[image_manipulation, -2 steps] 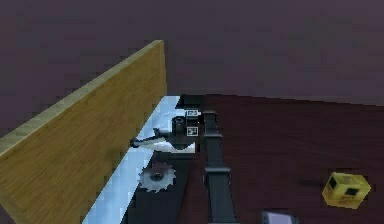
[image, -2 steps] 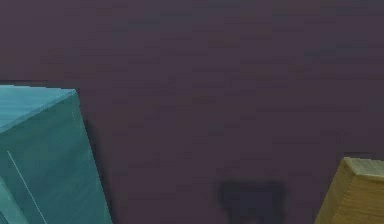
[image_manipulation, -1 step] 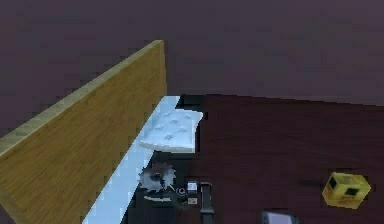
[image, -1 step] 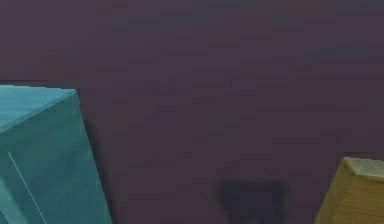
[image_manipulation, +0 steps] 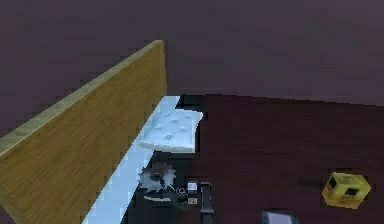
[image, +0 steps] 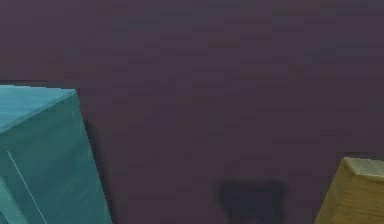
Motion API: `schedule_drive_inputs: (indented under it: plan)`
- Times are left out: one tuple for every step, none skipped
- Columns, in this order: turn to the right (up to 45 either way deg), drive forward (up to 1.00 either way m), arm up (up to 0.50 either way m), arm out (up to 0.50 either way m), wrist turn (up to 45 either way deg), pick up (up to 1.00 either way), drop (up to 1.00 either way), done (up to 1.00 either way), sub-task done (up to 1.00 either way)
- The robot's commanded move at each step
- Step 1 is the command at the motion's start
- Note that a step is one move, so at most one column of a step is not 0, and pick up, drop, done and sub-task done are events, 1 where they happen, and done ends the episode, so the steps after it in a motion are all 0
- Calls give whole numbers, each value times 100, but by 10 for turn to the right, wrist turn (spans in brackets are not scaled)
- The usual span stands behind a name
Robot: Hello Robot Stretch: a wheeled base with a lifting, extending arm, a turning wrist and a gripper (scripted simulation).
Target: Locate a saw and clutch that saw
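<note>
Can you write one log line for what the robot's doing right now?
gripper: at the saw, cannot tell if held | saw: by wooden headboard, near white pillow | also: yellow box

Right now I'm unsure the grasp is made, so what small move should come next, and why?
Probably a slight lift of the arm, to test the grasp. The tool is at the saw, a toothed round blade lying beside the pillow on the bed; with the saw on that surface, I cannot tell whether the tool holds it.
</note>
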Motion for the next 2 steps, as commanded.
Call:
schedule_drive_inputs:
  plan:
    - [0, 0, 10, 0, 0, 0, 0, 0, 0]
    - [0, 0, 0, 0, 0, 0, 0, 100, 0]
